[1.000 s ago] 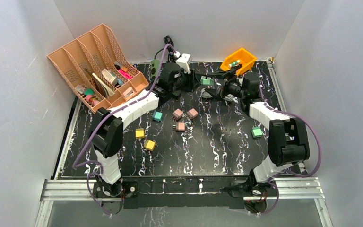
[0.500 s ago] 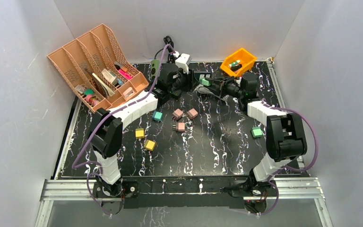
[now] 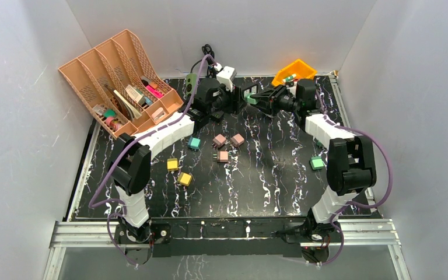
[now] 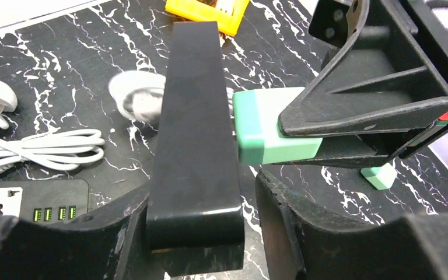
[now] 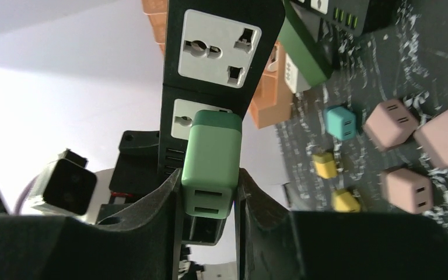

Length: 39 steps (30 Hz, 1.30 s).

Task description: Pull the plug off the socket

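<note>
Green plug point(image 5: 212, 157) sits in the second outlet of a black socket strip point(image 5: 221, 55), which is held up off the worktop point(image 3: 268, 175) near its far edge. The left end effector point(image 4: 195, 233) is opening around the strip's body, one finger at each long side. The right end effector point(image 5: 210, 195) is clamped on the plug's two flat sides, reaching in from the right. In the left wrist view the plug's body meets the strip's face with no gap showing. The plug therefore looks seated: only the right grip is set, and the step in hand is the pull itself, with no separation yet.

The next move likely calls for the right arm to draw straight back along the line of the pins, away from the outlet face, while the left arm braces the strip. A slanted pull could bind the pins or slip the fingers off the smooth casing.

Room on the right looks limited. An orange bin point(image 3: 294, 71) stands close beside the right wrist, toward the back wall, and the side wall is near. Loose white cables point(image 4: 41, 149) lie below the strip. Small cubes point(image 3: 220, 140) lie toward mid-worktop, well apart.
</note>
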Each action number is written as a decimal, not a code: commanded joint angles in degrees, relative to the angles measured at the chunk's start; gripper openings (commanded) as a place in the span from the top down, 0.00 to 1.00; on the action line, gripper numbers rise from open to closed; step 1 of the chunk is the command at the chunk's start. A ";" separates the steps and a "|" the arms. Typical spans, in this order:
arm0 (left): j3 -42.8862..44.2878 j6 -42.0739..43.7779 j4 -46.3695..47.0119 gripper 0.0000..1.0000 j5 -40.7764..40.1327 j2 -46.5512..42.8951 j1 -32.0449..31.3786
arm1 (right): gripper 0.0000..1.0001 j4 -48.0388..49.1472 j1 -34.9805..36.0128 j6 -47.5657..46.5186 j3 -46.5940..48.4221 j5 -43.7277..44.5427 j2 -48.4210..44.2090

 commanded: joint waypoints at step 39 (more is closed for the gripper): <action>17.09 -14.67 -13.91 1.00 5.72 8.07 4.73 | 1.00 -48.72 4.05 -57.30 29.34 25.94 -13.21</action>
